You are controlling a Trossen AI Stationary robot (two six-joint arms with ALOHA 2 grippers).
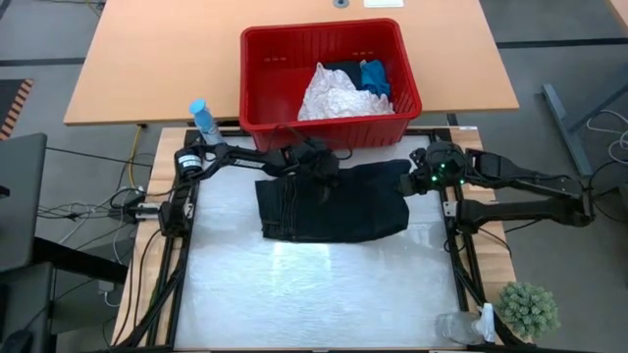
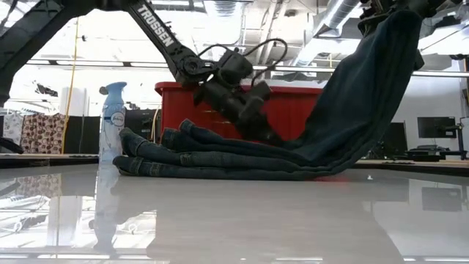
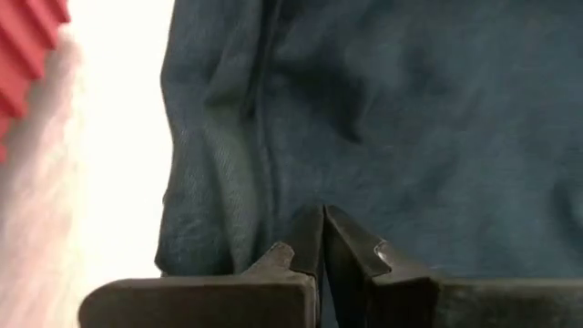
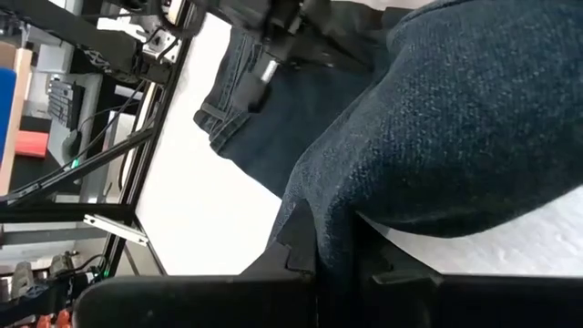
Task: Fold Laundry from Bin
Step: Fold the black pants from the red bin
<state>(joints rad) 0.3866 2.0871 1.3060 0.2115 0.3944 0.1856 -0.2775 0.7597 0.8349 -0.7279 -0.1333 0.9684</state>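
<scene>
The laundry in play is a dark blue-black garment [image 1: 334, 211], lying in flat folded layers [image 2: 220, 158] on the white table top. Its right end rises steeply [image 2: 366, 88] to my right gripper [image 1: 417, 179], which is shut on it above the table's right side. My left gripper [image 1: 329, 176] is shut, with its tips down on the garment's far part [image 2: 277, 138]. The red bin [image 1: 242, 69] stands beyond the table's far edge and holds a white crinkled cloth [image 1: 329, 98] and a small blue one [image 1: 375, 76]. My left gripper lays its shut fingertips [image 3: 323, 219] on the garment's upper layer [image 3: 364, 173], slanting down from the table's far left. The cloth beneath lies flat on the table. My right gripper pinches the garment's right end [image 4: 332, 219] between its two fingers, and the thick cloth bulges over them. That end is lifted clear and the cloth slopes down to the left, where the rest lies on the table [image 2: 322, 165].
A blue spray bottle [image 1: 203, 118] stands at the table's far left corner. A small green plant [image 1: 528, 309] and a clear bottle [image 1: 461, 328] sit at the near right corner. A wooden table [image 1: 147, 59] lies under the bin. The near half of the white table top [image 1: 314, 294] is bare.
</scene>
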